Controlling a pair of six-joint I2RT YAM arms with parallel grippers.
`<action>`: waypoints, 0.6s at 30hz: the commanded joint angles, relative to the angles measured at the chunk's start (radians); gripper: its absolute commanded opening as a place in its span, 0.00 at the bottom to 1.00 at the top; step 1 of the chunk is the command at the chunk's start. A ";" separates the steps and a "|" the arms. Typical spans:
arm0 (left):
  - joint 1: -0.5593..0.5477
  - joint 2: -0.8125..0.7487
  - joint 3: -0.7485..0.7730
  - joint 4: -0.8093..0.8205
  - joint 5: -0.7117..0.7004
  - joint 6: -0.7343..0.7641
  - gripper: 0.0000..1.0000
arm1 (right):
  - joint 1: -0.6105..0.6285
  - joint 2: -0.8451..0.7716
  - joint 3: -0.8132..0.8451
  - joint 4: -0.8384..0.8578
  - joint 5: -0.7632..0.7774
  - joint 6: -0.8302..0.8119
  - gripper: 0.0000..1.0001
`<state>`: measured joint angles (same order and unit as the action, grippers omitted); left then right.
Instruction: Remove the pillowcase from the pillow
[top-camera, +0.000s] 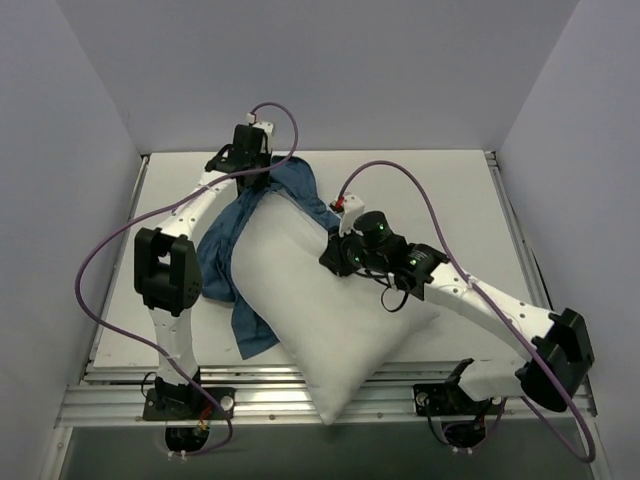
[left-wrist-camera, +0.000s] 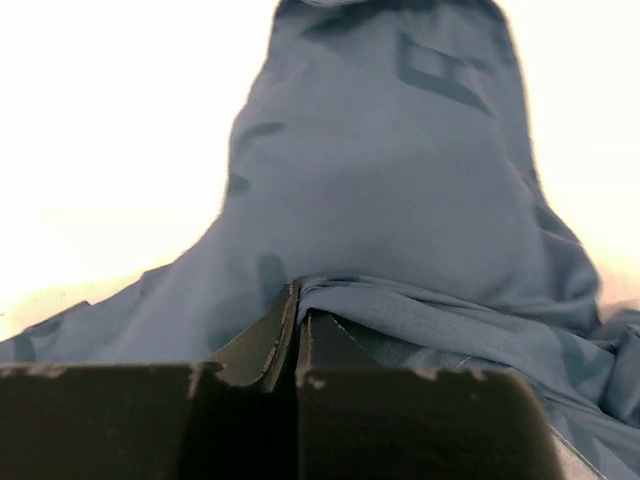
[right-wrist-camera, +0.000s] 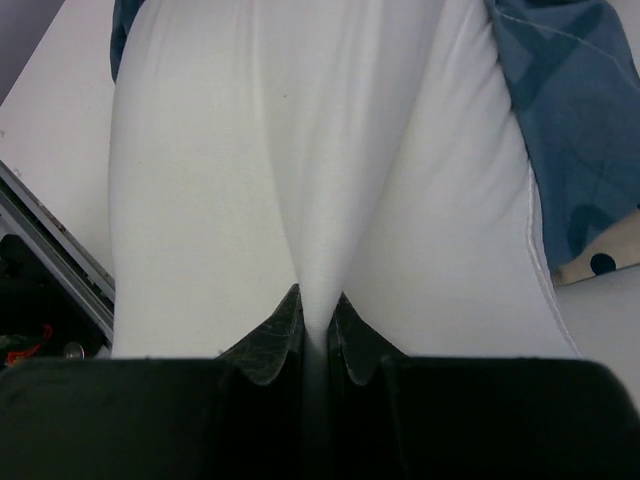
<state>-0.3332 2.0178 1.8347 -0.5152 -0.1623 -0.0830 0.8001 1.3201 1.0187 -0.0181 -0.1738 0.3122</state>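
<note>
The white pillow (top-camera: 330, 310) lies slantwise across the table, mostly bare, its near corner over the front edge. The blue pillowcase (top-camera: 232, 240) is bunched along its left side and still caps its far corner (top-camera: 300, 185). My left gripper (top-camera: 250, 160) is shut on a fold of the pillowcase (left-wrist-camera: 400, 200) at the far end. My right gripper (top-camera: 335, 255) is shut on a pinch of the pillow's white cloth (right-wrist-camera: 320, 200) near the pillow's upper right edge. A bit of pillowcase (right-wrist-camera: 570, 110) shows at the right in the right wrist view.
The white tabletop (top-camera: 440, 170) has grey walls on three sides. A metal rail (top-camera: 120, 400) runs along the front edge by the arm bases. The left arm's elbow (top-camera: 165, 265) stands left of the pillowcase.
</note>
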 joint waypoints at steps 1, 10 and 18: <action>0.118 0.071 0.095 0.193 -0.290 -0.012 0.02 | 0.028 -0.178 0.000 -0.327 -0.070 0.002 0.00; 0.175 0.262 0.237 0.020 -0.255 -0.127 0.10 | -0.010 -0.295 0.047 -0.460 0.106 0.011 0.00; 0.149 -0.050 -0.029 0.121 -0.016 -0.276 0.54 | -0.130 -0.214 0.066 -0.405 0.278 -0.047 0.00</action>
<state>-0.2958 2.1147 1.8881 -0.5541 -0.0711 -0.3065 0.7128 1.1389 1.0222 -0.2913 -0.0071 0.3027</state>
